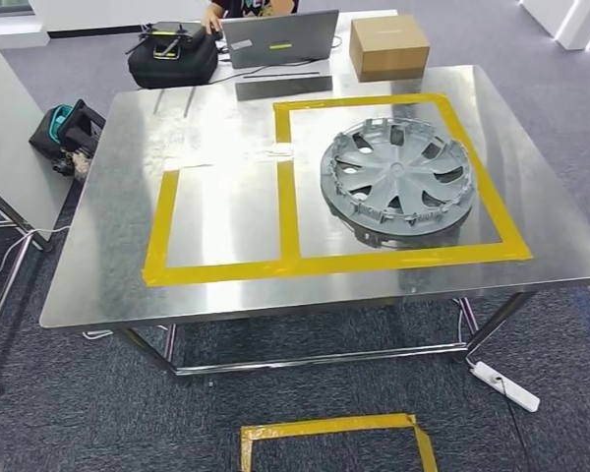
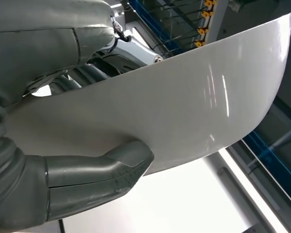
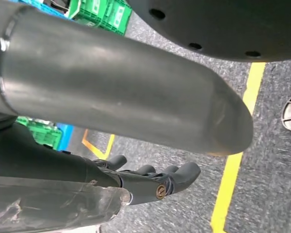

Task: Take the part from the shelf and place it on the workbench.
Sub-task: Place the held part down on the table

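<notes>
My left hand [image 2: 63, 179] grips a long, curved, glossy white part [image 2: 195, 102], with the thumb [image 2: 111, 170] pressed on its near face and the dark fingers [image 2: 82, 77] behind its upper edge. In the head view the steel workbench [image 1: 114, 256] stands in front of me, marked with two yellow tape rectangles. The left rectangle [image 1: 225, 211] is bare; a grey wheel cover [image 1: 397, 180] lies in the right one. My right hand [image 3: 137, 126] hangs over the carpet, thumb straight and fingers [image 3: 162, 179] loosely apart, holding nothing.
At the bench's far edge stand a cardboard box [image 1: 388, 44], a laptop [image 1: 281, 37] and a black bag [image 1: 172, 54], with a person's hand [image 1: 211, 18] by them. A white table [image 1: 10, 128] flanks the left. A power strip [image 1: 505, 385] and yellow floor tape [image 1: 336, 428] lie below.
</notes>
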`<action>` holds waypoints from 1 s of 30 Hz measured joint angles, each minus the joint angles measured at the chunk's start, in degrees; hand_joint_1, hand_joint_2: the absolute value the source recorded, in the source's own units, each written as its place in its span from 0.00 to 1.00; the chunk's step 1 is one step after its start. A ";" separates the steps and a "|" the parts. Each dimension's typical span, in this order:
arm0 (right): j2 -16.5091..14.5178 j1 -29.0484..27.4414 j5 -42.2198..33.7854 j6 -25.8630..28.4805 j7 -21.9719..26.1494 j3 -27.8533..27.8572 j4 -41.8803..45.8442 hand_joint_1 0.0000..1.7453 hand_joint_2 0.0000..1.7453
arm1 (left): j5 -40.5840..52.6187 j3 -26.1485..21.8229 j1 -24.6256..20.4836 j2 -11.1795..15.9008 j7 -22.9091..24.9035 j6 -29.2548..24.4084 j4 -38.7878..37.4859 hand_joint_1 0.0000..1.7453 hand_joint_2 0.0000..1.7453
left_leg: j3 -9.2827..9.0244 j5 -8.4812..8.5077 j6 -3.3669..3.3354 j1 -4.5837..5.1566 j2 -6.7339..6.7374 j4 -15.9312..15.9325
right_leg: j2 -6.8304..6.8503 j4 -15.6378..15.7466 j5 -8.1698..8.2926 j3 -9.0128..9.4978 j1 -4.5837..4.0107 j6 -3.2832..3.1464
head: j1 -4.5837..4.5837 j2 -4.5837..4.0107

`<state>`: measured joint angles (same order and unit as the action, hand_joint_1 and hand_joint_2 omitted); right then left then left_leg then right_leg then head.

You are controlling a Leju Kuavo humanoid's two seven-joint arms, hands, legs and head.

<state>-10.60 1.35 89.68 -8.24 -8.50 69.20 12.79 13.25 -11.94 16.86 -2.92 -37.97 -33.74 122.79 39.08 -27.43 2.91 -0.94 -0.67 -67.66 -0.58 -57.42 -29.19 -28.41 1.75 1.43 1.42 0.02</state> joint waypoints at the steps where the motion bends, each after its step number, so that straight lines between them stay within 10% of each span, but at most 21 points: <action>1: 0.01 -0.02 0.01 0.00 -0.01 0.00 0.00 0.00 0.00 | 0.00 0.01 0.00 0.01 0.00 0.02 0.00 1.00 1.00 | -1.04 2.98 0.31 -0.31 0.13 3.52 | 0.00 0.05 -0.47 0.41 0.26 0.42 | 0.02 0.00; 4: 0.07 0.05 0.07 -0.03 -0.02 0.00 0.00 0.00 0.00 | 0.00 0.05 -0.03 0.00 0.09 0.12 -0.09 1.00 1.00 | -3.35 3.89 0.26 -0.28 0.78 10.15 | -0.01 0.60 -1.61 1.59 0.53 1.86 | 0.16 0.01; 8: 0.07 0.29 0.25 -0.11 -0.10 -0.01 -0.02 0.00 0.00 | 0.57 0.05 0.24 -0.02 0.11 0.33 -0.15 1.00 1.00 | -5.14 4.29 -1.92 -0.17 0.64 11.94 | 0.40 0.88 -3.17 3.11 0.41 3.10 | 0.00 -0.01; 12: 0.10 0.26 0.30 -0.14 -0.11 -0.02 -0.02 0.00 0.00 | 3.81 0.39 0.30 -0.03 -0.48 -0.20 -0.16 1.00 1.00 | -6.03 4.30 -3.24 0.18 0.68 12.27 | 0.43 -13.30 -9.07 -4.87 -0.01 2.88 | -0.85 0.00; 14: 0.13 0.13 0.31 -0.23 -0.13 -0.04 -0.02 0.00 0.00 | 5.03 0.92 0.29 -0.03 -0.55 -0.25 -0.17 1.00 1.00 | -6.40 3.97 -3.38 0.44 0.51 12.25 | 0.42 -14.57 -7.67 -6.98 -0.26 2.66 | -0.91 0.00; 19: 0.21 0.28 0.33 -0.41 -0.12 -0.29 -0.06 0.00 0.00 | 7.37 3.15 -0.58 0.40 -0.04 -0.56 -0.20 1.00 1.00 | -6.79 2.81 -2.16 0.75 0.01 11.17 | 0.32 -1.39 1.15 -2.95 -0.33 2.07 | -1.03 0.00; 25: 0.26 0.28 0.33 -0.67 -0.09 -0.94 -0.08 0.00 0.00 | 10.59 6.17 -2.97 1.96 2.89 0.20 -0.80 1.00 1.00 | -6.67 2.96 -5.91 1.13 -0.02 11.19 | -0.03 -1.22 1.53 -3.04 -0.32 1.56 | -0.95 0.00; 27: 0.26 0.37 0.33 -0.78 -0.08 -1.39 -0.09 0.00 0.00 | 12.60 8.23 -5.06 2.89 5.34 1.43 -2.07 1.00 1.00 | -6.75 3.05 -5.83 1.12 -0.02 11.44 | 0.02 -1.22 1.45 -3.02 -0.45 1.33 | -0.97 0.00; 30: 0.32 0.54 0.33 -0.85 -0.05 -1.98 -0.09 0.00 0.00 | 14.32 11.54 -8.09 4.12 7.67 2.61 -4.69 1.00 1.00 | -6.84 3.22 -4.02 0.92 -0.01 11.80 | 0.01 -1.23 1.41 -3.08 -0.68 1.07 | -0.98 0.00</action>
<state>-10.28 1.89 90.01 -9.09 -8.55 67.22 12.70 27.57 -0.39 8.77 1.20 -30.29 -31.13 118.10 32.23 -24.21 -1.11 -0.02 -0.68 -55.86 -0.57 -58.65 -27.78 -31.49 1.07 2.50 0.43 0.02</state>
